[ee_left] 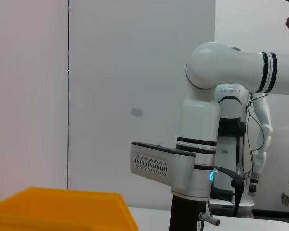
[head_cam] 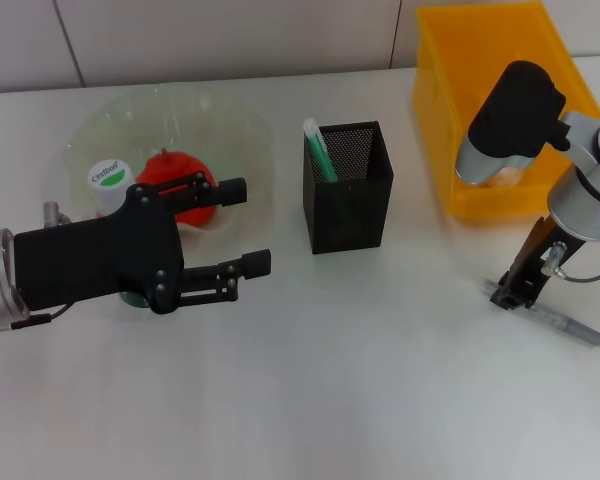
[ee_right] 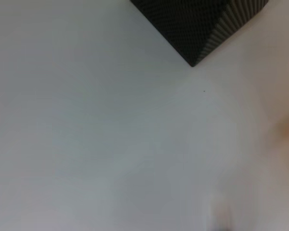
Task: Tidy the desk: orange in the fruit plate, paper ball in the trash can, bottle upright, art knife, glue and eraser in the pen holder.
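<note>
Smooth white tabletop (head_cam: pixel 360 380), matte and plain.

Left pincer (head_cam: pixel 252 226): black, flat-plated body with two slim linkage fingers (head_cam: pixel 248 263) spread apart, nothing between them. It hangs level, well above the near rim of the fruit plate, fingers pointing toward the pen holder.

Fruit plate (head_cam: pixel 235 135): wide translucent pale-green glass bowl, wavy rim. Inside it sits the orange (head_cam: pixel 172 165), round and red-orange, partly hidden by the left pincer. Beside the orange stands the bottle (head_cam: pixel 109 182), upright, seen from above as a white cap with a green logo; its body is mostly hidden.

Pen holder (head_cam: pixel 348 190): tall square cup of black metal mesh, standing near the middle of the tabletop. A green-and-white stick-shaped item (head_cam: pixel 318 150) leans in its left corner.

Trash can (head_cam: pixel 460 60): bright yellow rectangular plastic bin, at the far right. Its contents are screened by the right arm.

Right pincer (head_cam: pixel 512 288): lowered to the tabletop in front of the trash can, tips at the far end of a slim grey art knife (head_cam: pixel 570 323) lying flat. Cannot tell whether the fingers are clenched on it.
</note>
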Available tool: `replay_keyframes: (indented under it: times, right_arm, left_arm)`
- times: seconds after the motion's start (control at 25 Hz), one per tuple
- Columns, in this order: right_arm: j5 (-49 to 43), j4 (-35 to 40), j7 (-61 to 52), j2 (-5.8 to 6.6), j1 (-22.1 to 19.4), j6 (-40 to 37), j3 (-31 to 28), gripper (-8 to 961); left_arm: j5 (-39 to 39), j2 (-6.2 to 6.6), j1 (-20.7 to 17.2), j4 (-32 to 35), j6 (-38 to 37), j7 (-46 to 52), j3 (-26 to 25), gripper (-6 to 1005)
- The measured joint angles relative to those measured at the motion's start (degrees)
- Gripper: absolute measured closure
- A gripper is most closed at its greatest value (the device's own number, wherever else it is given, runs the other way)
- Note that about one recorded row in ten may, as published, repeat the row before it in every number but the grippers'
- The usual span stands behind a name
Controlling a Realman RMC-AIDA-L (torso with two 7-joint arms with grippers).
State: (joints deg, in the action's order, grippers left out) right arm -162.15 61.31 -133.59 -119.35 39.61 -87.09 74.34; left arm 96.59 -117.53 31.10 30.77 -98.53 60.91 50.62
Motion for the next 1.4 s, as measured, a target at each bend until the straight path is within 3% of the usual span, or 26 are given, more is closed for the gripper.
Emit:
replay_keyframes:
  times: [0.68, 1.04, 1.4]
  right_arm:
    - [0.66, 1.19, -0.70, 0.08, 0.32, 0.05, -0.48, 802]
    - [4.17, 22.48, -4.38, 0.05, -3.64, -5.07, -1.49, 811]
    - [9.35, 30.16, -5.56, 0.08, -6.15, 0.42, -1.63, 814]
  left_arm:
    - [0.00, 0.09, -0.09, 0.26, -0.08, 0.00, -0.24, 208]
    - [-0.06, 0.12, -0.34, 0.35, -0.31, 0.00, -0.23, 207]
    - [-0.15, -0.01, -0.29, 0.43, -0.36, -0.58, -0.41, 207]
